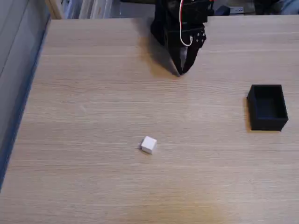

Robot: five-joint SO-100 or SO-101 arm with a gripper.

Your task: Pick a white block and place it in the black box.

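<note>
A small white block lies alone on the wooden table, below the middle of the fixed view. The black box stands open-topped near the right edge, with nothing visible inside it. My black gripper hangs at the top centre, tips pointing down toward the table, far above the block in the picture and well left of the box. Its two fingers meet at the tips with no gap and nothing is between them.
The wooden table stretches wide around the block. Its left edge runs diagonally along a blue strip. The arm's base and cables sit at the far edge, top centre.
</note>
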